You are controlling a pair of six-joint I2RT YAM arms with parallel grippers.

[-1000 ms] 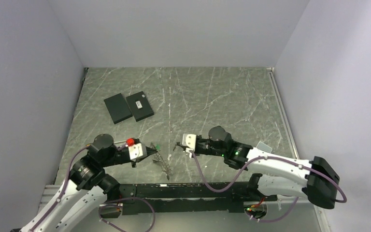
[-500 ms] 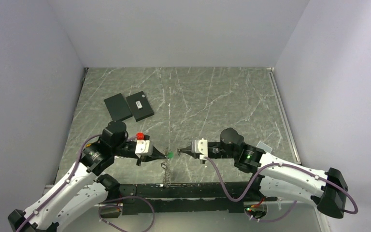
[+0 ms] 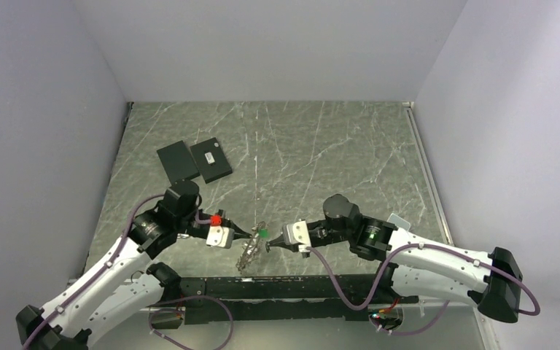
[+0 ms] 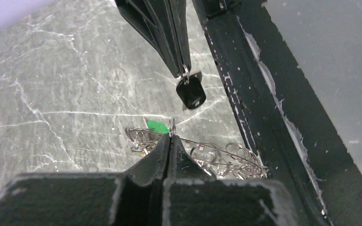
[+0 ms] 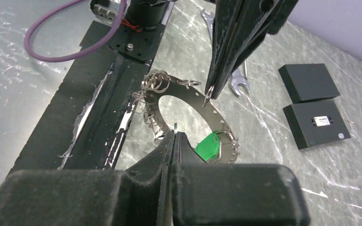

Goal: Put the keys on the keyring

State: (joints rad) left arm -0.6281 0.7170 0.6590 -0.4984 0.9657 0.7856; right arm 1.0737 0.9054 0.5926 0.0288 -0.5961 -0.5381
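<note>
The threading step is on: the two arms meet tip to tip low over the grey marbled table (image 3: 321, 146), just ahead of the black base rail (image 4: 240, 70). The left gripper (image 4: 171, 141) is clamped right down, no gap between its fingers, pinching the small thin metal keyring (image 4: 172, 125) so that it stands up out of the tips. The curved flat metal plate with wire rings along its edge and the small green-headed key (image 4: 157, 126) trail beneath it. Opposite, the right gripper (image 4: 184, 70) is pressed together too, and the tiny silver key with a black head (image 4: 191, 92) dangles from its tips, near the ring but apart from it. Next, by the look of it, comes a fine closing move: the key's hole must meet the ring's split end squarely. Another key, the green-headed one, can be picked out
</note>
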